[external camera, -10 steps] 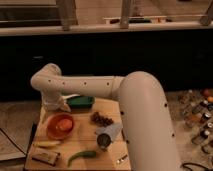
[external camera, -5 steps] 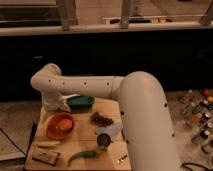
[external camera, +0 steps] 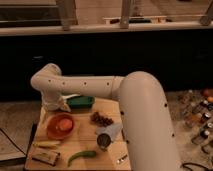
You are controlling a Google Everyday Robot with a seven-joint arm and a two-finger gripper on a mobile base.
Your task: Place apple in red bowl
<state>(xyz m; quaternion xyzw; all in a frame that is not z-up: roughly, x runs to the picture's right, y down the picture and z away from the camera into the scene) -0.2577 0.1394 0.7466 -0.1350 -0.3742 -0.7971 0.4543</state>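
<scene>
A robot's white arm point(external camera: 100, 87) reaches left across a wooden tabletop point(external camera: 84, 136), its gripper point(external camera: 59, 106) hanging just above the far rim of the red bowl point(external camera: 51, 129). Whether the gripper is open or closed, or holds anything, cannot be told. The apple point(external camera: 65, 124) lies inside the red bowl. Behind the bowl to its right sits a green tray point(external camera: 81, 102). A long green vegetable point(external camera: 82, 156) lies in front and to the right of the bowl. A dark bunch of grapes point(external camera: 101, 119) rests to the bowl's right, and an upright can point(external camera: 104, 141) stands nearer the camera.
</scene>
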